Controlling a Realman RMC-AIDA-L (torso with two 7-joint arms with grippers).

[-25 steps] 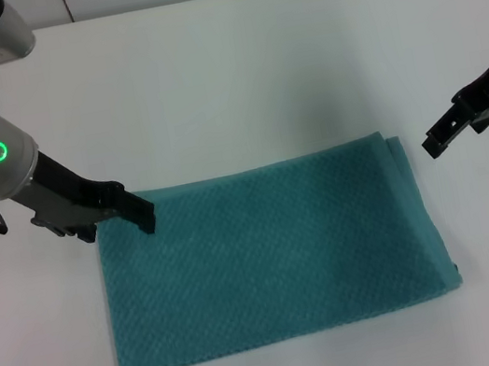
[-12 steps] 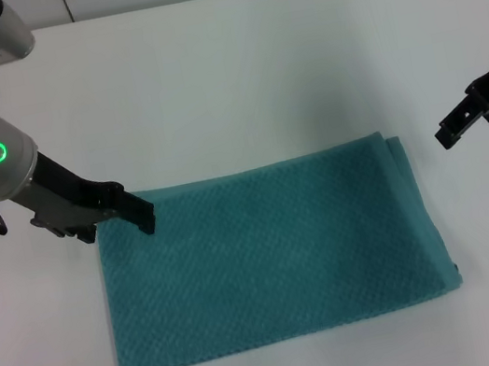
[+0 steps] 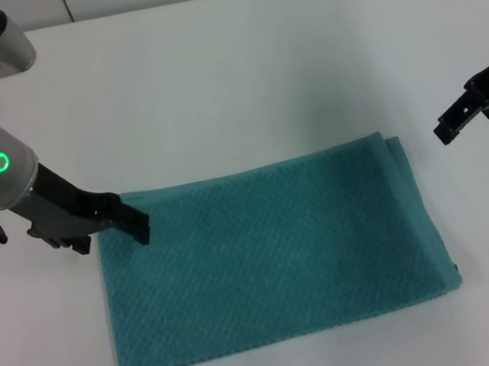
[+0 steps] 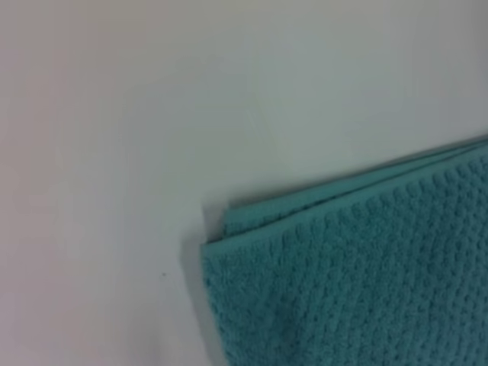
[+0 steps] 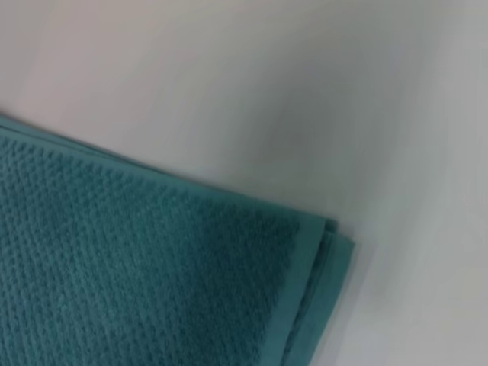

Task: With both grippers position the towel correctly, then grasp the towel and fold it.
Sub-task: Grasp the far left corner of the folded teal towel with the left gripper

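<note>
Towel (image 3: pixel 272 259), teal with a waffle weave and doubled in layers, lies flat on the white surface (image 3: pixel 234 71) across the lower middle of the head view. The left hand (image 3: pixel 139 228) sits at the towel's upper-left corner; it is open. The right hand (image 3: pixel 448 128) hovers at the frame's right edge, apart from the towel's upper-right corner, also open.

Towel (image 3: pixel 272 259): teal cloth, matt, rough waffle weave (plain smooth hem at edges). Table (image 3: pixel 234 71): white, smooth, matt. Left gripper (image 3: pixel 139 228): black, matt.
</note>
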